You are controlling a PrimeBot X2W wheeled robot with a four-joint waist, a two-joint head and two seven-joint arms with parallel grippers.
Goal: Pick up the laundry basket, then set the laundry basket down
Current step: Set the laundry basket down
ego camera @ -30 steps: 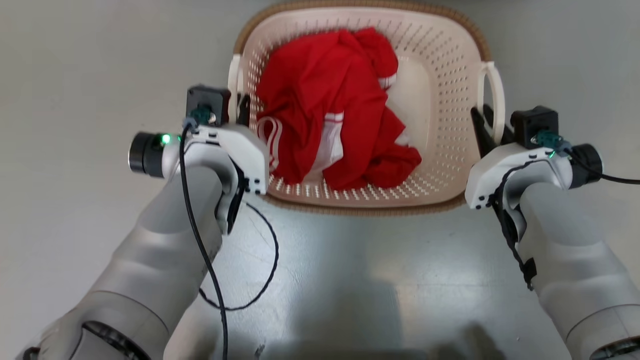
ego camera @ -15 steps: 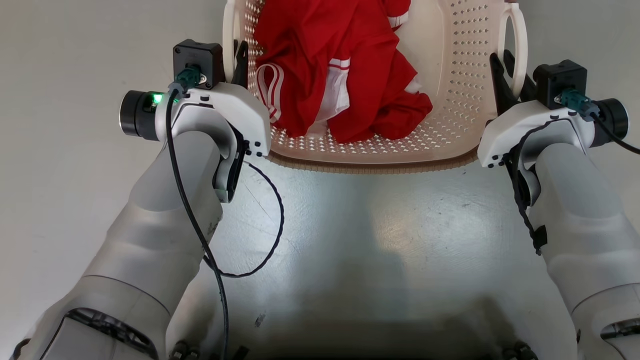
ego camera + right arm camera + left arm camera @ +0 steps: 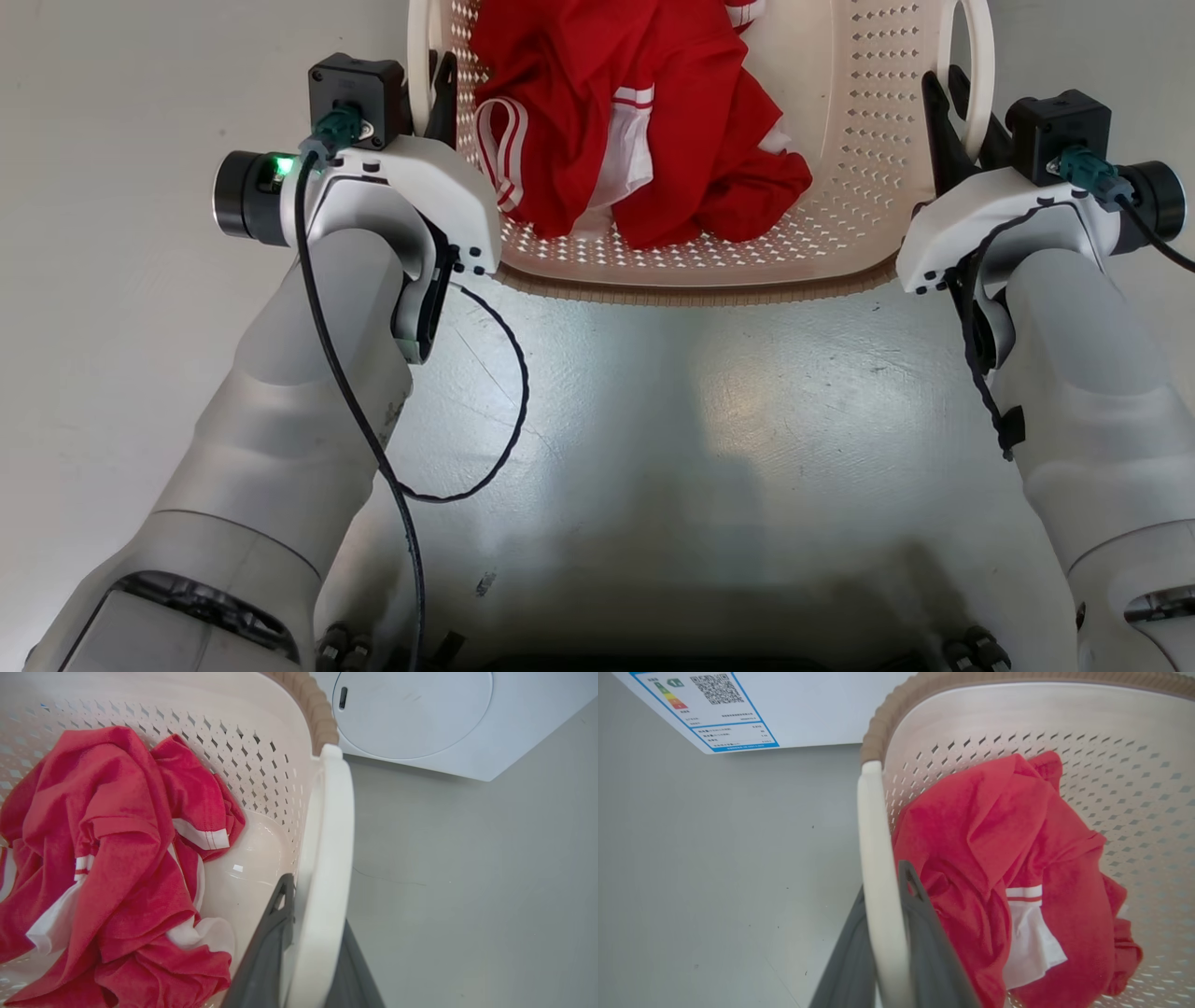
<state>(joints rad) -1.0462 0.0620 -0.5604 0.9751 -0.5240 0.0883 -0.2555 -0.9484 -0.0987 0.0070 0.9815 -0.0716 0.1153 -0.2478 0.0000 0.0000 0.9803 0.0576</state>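
Spanning the gap between the two pincers, the laundry basket (image 3: 840,140) is seen as a cream plastic tub with rounded corners, walls pierced by rows of small diamond holes, a smooth base and a ribbed brown woven-look rim (image 3: 880,732). The left pincer (image 3: 885,896) is clamped on the basket's left loop handle (image 3: 873,826), a smooth white band held between one dark matte finger inside the loop and one outside. The right pincer (image 3: 313,919) is clamped likewise on the right loop handle (image 3: 327,826). Inboard of both pincers a crumpled red garment (image 3: 644,112) with white striped trim is heaped in the basket, its soft folds just beside the inner fingers. Beyond the fingertips a glossy white appliance (image 3: 411,718) with a round door is stood on the grey floor (image 3: 653,420), and an energy label (image 3: 705,709) is stuck to its panel. A thin black cable (image 3: 526,392) is looped behind the left pincer. Whether the basket's base touches the floor cannot be told.
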